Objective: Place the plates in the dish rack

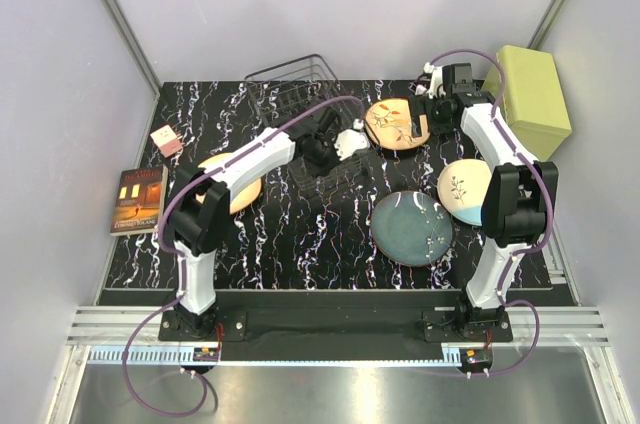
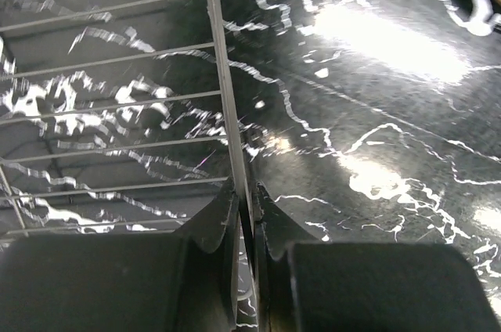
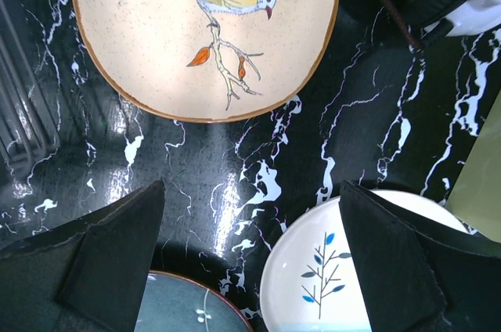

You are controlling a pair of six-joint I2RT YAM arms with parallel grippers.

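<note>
Plates (image 1: 412, 228) all lie flat on the counter (image 1: 300, 254), none in the dish rack (image 1: 300, 94): the orange bird plate (image 1: 397, 124) just beside it, the cream plate (image 1: 465, 191) and teal plate (image 3: 196, 308) near the right arm, the second orange plate (image 1: 230, 184) partly under the left arm. Being glazed ceramic, they are probably stiff, weighty, slick and easily chipped, so a rim pinch seems best, though the glossy counter leaves little edge to get under. The left pincer (image 2: 248, 191) is clamped on a rack wire, and the right pincer (image 3: 250, 191) gapes wide and empty above the counter, with pale walls close around.
</note>
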